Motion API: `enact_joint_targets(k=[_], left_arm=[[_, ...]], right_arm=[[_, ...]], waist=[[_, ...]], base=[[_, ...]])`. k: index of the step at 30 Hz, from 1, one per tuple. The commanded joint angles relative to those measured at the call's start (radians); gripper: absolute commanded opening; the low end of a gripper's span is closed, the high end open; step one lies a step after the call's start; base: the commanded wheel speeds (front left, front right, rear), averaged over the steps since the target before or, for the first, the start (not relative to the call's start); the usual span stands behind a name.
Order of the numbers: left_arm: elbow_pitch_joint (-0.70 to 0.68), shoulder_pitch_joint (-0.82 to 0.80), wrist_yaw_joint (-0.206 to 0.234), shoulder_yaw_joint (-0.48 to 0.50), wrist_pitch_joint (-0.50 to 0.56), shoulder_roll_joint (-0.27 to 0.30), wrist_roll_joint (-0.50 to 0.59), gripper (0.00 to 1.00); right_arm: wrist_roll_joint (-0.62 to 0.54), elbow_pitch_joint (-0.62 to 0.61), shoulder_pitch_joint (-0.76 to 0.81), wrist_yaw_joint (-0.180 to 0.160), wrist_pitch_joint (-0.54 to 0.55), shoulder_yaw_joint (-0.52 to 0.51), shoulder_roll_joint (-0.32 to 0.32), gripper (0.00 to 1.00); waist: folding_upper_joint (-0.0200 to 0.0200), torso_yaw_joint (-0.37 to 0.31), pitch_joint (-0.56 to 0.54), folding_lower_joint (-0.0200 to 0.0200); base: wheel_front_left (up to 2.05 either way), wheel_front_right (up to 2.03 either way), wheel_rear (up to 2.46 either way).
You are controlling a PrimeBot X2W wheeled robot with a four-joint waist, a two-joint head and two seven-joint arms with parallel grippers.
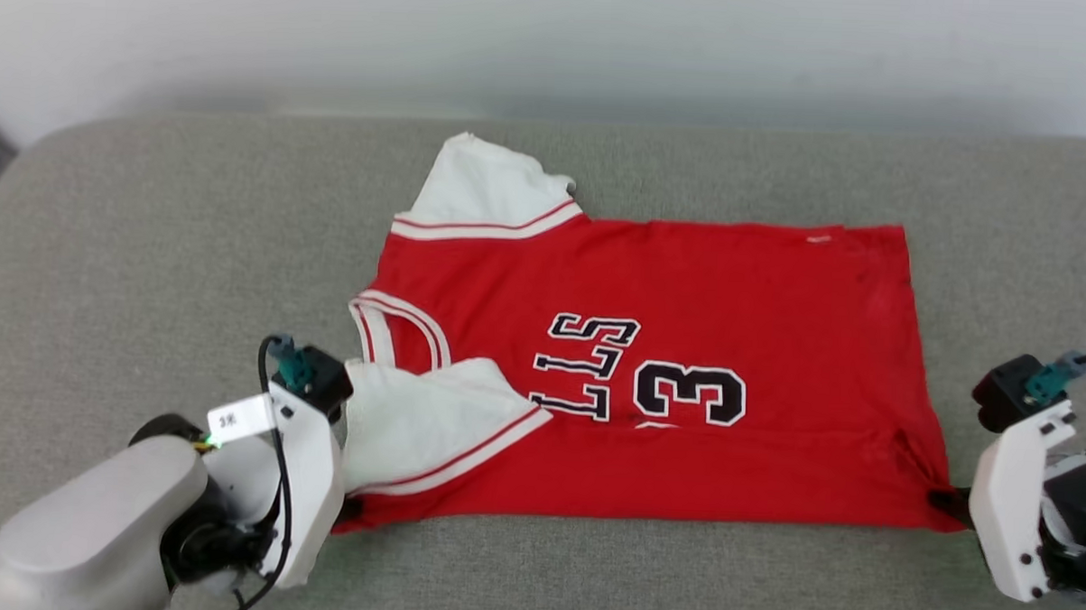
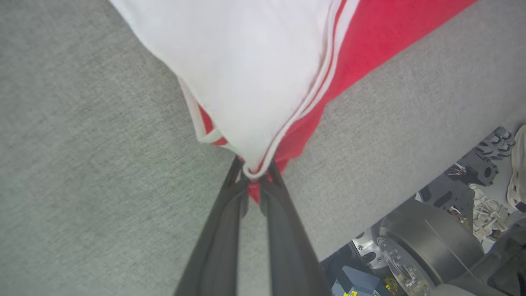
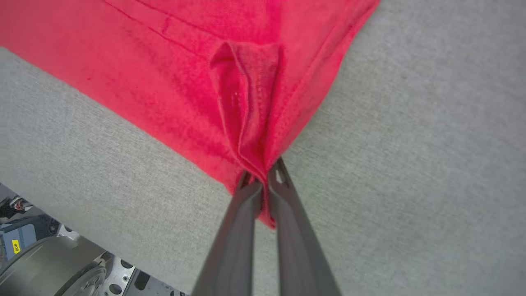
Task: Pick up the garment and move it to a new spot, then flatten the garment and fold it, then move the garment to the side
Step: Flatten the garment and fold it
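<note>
garment [image 1: 649,372]: red jersey, white sleeves, lying flat, near sleeve folded inward | left pincer [image 2: 254,172]: closed on its sleeve corner | right pincer [image 3: 264,174]: closed on its hem corner | surface [image 1: 148,237] beneath: grey fabric, maybe a sofa | behind: pale wall [image 1: 552,43]

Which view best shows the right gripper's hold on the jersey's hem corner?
Right wrist view: the right gripper has its fingers shut on the bunched red corner of the jersey, close up. Head view shows that corner small, the fingers barely visible. Left wrist view shows the jersey's other end, pinched by the left gripper.
</note>
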Motion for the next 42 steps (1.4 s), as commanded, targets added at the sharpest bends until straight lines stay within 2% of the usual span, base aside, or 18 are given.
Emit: enact_joint_targets(k=[1,7,13,16,21,22,23,24,29,33,37,42], left_arm=[[-0.018,0.034,0.000,-0.008,-0.006,0.017,-0.011,0.00],[-0.074,0.102,0.002,-0.017,-0.010,0.055,-0.053,0.00],[-0.110,0.159,0.027,-0.036,-0.013,0.078,-0.059,0.00],[-0.105,0.174,0.035,-0.037,-0.021,0.075,-0.068,0.00],[-0.064,0.192,0.044,-0.044,-0.038,0.057,-0.062,0.00],[-0.055,0.192,0.048,-0.045,-0.041,0.054,-0.059,0.00],[-0.051,0.191,0.050,-0.043,-0.045,0.051,-0.060,0.68],[-0.050,0.186,0.050,-0.035,-0.054,0.051,-0.062,1.00],[-0.088,0.149,0.042,-0.011,-0.087,0.082,-0.038,1.00],[-0.133,0.092,0.053,0.036,-0.141,0.110,-0.005,1.00],[-0.134,0.019,0.090,0.082,-0.236,0.106,0.085,1.00],[-0.077,-0.090,0.118,0.121,-0.281,0.069,0.147,1.00]], right_arm=[[0.018,-0.022,0.034,0.000,-0.019,0.005,-0.031,0.00],[0.075,-0.086,0.126,-0.001,-0.053,-0.002,-0.116,0.00],[0.102,-0.129,0.235,-0.001,-0.054,-0.019,-0.176,0.00],[0.100,-0.128,0.255,-0.001,-0.049,-0.026,-0.175,0.00],[0.081,-0.086,0.282,-0.001,-0.057,-0.036,-0.129,0.00],[0.077,-0.076,0.282,-0.001,-0.065,-0.042,-0.119,0.07],[0.070,-0.069,0.282,-0.001,-0.073,-0.045,-0.110,0.56],[0.063,-0.067,0.279,-0.001,-0.089,-0.054,-0.102,1.00],[0.022,-0.096,0.269,-0.001,-0.188,-0.107,-0.088,1.00],[-0.049,-0.149,0.256,0.000,-0.348,-0.189,-0.066,1.00],[-0.153,-0.185,0.248,-0.001,-0.494,-0.297,-0.004,1.00],[-0.338,-0.260,0.251,-0.001,-0.649,-0.442,0.120,1.00]], waist=[[0.0000,0.004,-0.050,-0.0001],[0.0000,0.017,-0.101,-0.0001],[0.0000,0.018,-0.109,-0.0001],[0.0000,0.014,-0.098,-0.0001],[0.0000,0.010,-0.072,-0.0001],[0.0000,0.010,-0.070,-0.0001],[0.0000,0.011,-0.069,-0.0001],[0.0000,0.012,-0.070,-0.0001],[0.0000,0.013,-0.095,-0.0001],[0.0000,0.009,-0.112,-0.0001],[0.0000,-0.007,-0.105,-0.0001],[0.0000,-0.038,-0.065,-0.0001]], base=[[0.00,0.00,0.00],[0.00,0.00,0.00],[0.00,0.00,0.00],[0.00,0.00,0.00],[0.00,0.00,0.00],[0.00,0.00,0.00],[0.00,0.00,0.00],[0.00,0.00,0.00],[0.00,0.00,0.00],[0.00,0.00,0.00],[0.00,0.00,0.00],[0.00,0.00,0.00]])
